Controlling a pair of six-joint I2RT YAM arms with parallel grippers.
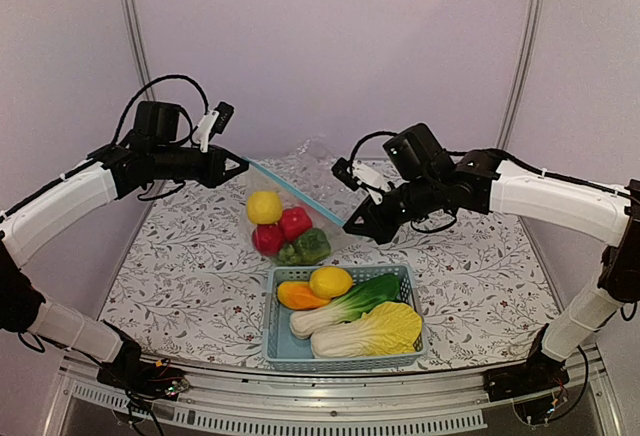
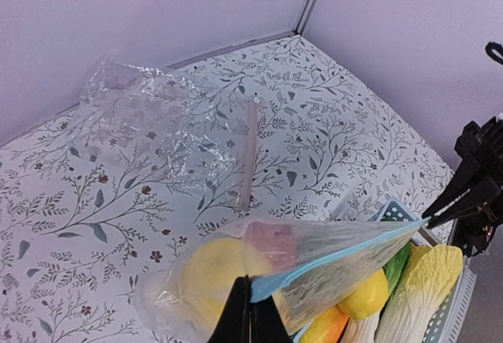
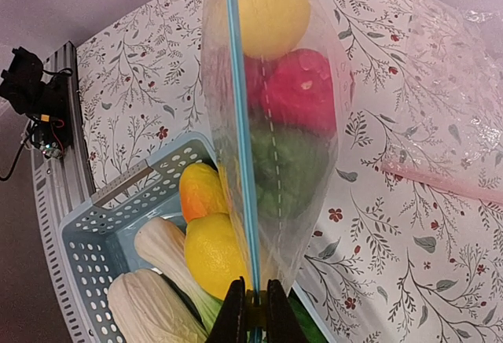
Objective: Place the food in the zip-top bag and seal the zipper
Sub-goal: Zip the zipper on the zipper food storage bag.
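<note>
Your left claw (image 1: 243, 163) and right claw (image 1: 350, 224) each clench an end of the thin teal zipper strip (image 1: 297, 194), stretching the clear crinkly plastic bag (image 1: 285, 218) taut mid-frame. Sealing step, likely; next, pinch along it.

Zipper (image 1: 296, 194) held taut between 2 closed pincers, left gripper (image 1: 243, 164) and right gripper (image 1: 350, 225); zip-top bag (image 1: 318, 229) with food (image 1: 264, 207) lies between them, toward the bases.
</note>
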